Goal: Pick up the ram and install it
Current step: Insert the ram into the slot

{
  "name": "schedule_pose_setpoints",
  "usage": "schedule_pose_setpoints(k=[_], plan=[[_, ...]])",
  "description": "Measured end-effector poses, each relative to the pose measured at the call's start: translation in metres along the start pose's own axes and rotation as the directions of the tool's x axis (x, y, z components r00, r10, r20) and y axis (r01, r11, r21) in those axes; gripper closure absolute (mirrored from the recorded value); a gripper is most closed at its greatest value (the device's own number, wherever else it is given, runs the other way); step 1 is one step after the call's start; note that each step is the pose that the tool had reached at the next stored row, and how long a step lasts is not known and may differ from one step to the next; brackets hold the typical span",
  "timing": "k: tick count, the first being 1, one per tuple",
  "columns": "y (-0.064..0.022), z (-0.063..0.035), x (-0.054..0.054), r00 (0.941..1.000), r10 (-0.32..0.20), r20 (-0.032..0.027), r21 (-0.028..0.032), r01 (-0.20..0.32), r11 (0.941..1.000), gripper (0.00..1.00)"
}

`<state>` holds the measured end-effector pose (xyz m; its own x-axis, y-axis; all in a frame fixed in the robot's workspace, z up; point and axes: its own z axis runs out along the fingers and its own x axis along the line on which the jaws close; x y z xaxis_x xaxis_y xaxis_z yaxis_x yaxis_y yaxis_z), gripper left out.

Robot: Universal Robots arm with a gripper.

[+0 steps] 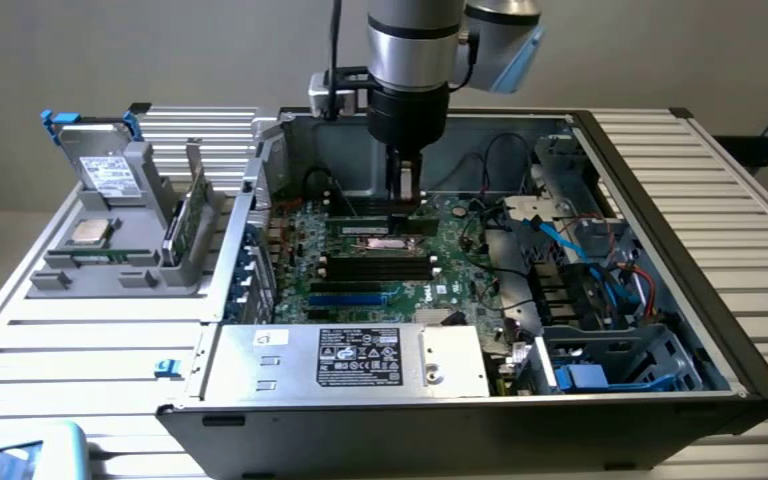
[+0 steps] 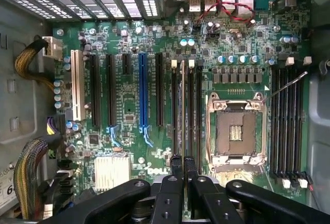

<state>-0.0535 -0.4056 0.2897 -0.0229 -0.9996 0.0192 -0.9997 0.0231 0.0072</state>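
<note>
The ram (image 2: 182,105) shows edge-on as a thin pale line running along the bank of black memory slots (image 2: 195,105) beside the open processor socket (image 2: 235,131). My gripper (image 2: 182,161) is shut on the ram near its middle, with one black finger (image 2: 176,163) on each side. In the exterior view the gripper (image 1: 407,203) reaches straight down into the open computer case, and the ram (image 1: 361,214) lies low over the green motherboard (image 1: 458,275). I cannot tell whether the ram is seated in a slot or just above it.
Case walls (image 1: 651,220) enclose the board. Blue and red cables (image 1: 584,250) and a drive cage lie on the exterior view's right, and a power supply (image 1: 357,360) sits at the front. A grey stand (image 1: 117,250) outside holds another green board (image 1: 192,215) and a silver chip.
</note>
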Motion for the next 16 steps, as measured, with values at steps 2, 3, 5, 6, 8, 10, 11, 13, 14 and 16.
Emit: schedule_pose_setpoints(k=[2,3,5,6,8,10,11,13,14,16], plan=[[0.0,0.0036,0.0,1.0,0.0,0.0006,0.0,0.0,1.0,0.87],[0.0,0.0054,0.0,1.0,0.0,0.0009,0.0,0.0,1.0,0.87],[-0.0001,0.009,0.0,1.0,0.0,0.0013,0.0,0.0,1.0,0.87],[-0.0001,0.0109,0.0,1.0,-0.001,0.0013,0.0,0.001,1.0,0.87],[-0.0001,0.0145,-0.001,1.0,-0.004,0.0012,0.0,0.004,1.0,0.87],[0.0,0.0181,-0.001,1.0,-0.009,0.0012,0.0001,0.009,1.0,0.87],[0.0001,0.0199,-0.001,0.9999,-0.015,0.0011,0.0002,0.015,0.9999,0.87],[0.0002,0.0234,-0.001,0.9995,-0.032,0.001,0.0007,0.032,0.9995,0.87],[0.0002,0.0245,-0.001,0.9992,-0.04,0.0008,0.0014,0.04,0.9992,0.87],[0.0002,0.0248,-0.001,0.999,-0.046,-0.0004,0.0013,0.046,0.999,0.87]])
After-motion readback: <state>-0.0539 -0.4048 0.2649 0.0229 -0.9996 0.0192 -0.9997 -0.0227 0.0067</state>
